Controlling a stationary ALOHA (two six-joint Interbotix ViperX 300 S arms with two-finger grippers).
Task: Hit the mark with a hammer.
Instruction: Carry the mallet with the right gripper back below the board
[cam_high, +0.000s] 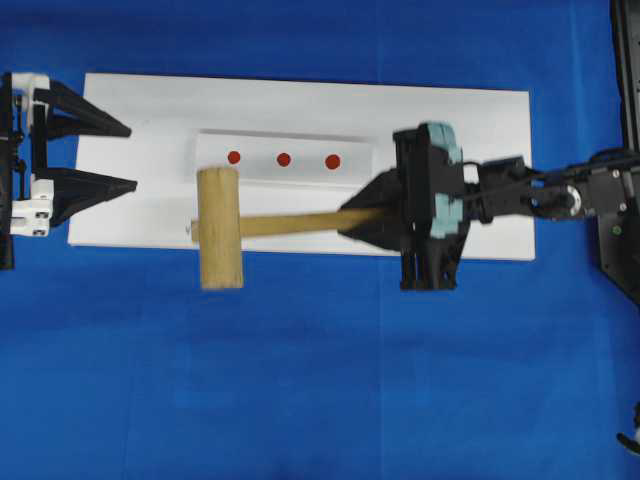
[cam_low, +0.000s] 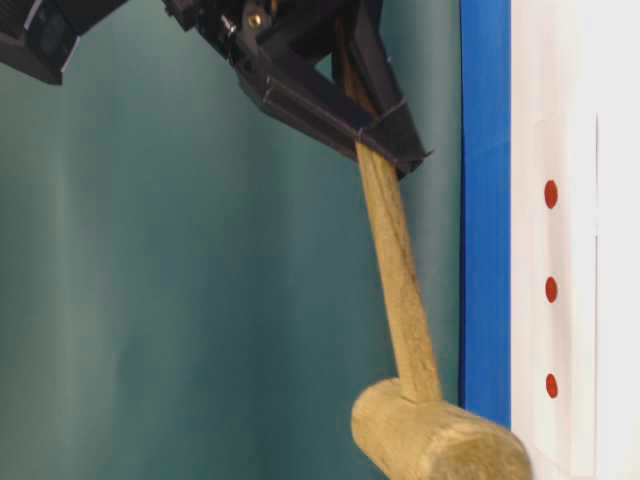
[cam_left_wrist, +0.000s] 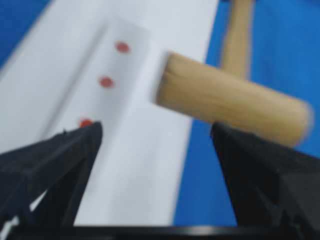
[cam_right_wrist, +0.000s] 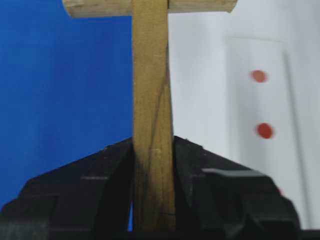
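I am squeezing the hammer (cam_high: 225, 228) handle with my right gripper (cam_high: 368, 216), holding its head beside three red dots (cam_high: 283, 159). My left gripper (cam_high: 118, 157) is hanging spread wide.

Lighting even and bright across all views, diffuse from above, no hard glare. White board (cam_high: 300, 110) near-clipped in the overhead view, low surface detail. Soft shadow along the raised strip (cam_high: 290, 140) edge. Overhead view sharp enough, slight softness on the hammer (cam_high: 220, 228) head. Table-level view: hammer handle crisp, teal backdrop (cam_low: 150, 300) smooth with faint vertical banding. Left wrist view worst: hammer head smeared, red dots (cam_left_wrist: 106, 82) soft, end effector fingers (cam_left_wrist: 55, 165) dark and out of focus. Right wrist view: handle sharp, red dots blurred, black fingers (cam_right_wrist: 70, 200) underexposed.
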